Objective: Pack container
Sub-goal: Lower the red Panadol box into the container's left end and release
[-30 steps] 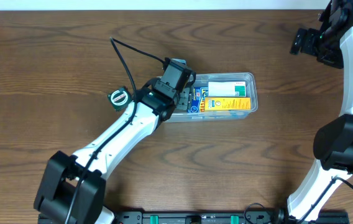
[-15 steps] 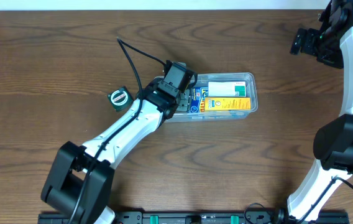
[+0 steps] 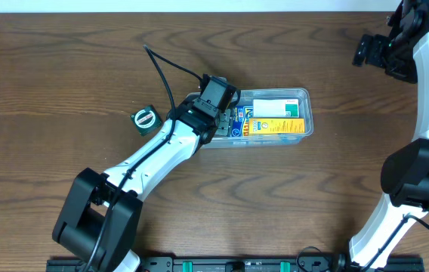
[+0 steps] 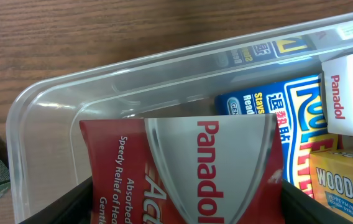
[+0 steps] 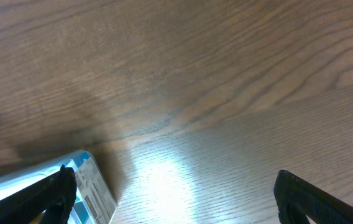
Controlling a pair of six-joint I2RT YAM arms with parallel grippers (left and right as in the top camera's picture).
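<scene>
While left gripper (image 4: 186, 190) holds red box (image 4: 183, 155) in container (image 4: 40, 112) | green box (image 3: 145, 119) outside.

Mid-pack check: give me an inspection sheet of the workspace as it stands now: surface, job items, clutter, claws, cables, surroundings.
Surface: wooden table, no spills seen.
Job's things: clear container mid-table, holding a blue box, a white Panadol box and a yellow Woods' box. A small green box lies outside, to its left in the overhead view.
Clutter: nothing seen.
Claws: left claw shut on a red Panadol box at the container's left end. Right claw open, empty, raised at the far right.
Cables: black cable loops from the left wrist over the table, not touching the container.
Surroundings: pale strip beyond the table's far edge; nothing else seen.
</scene>
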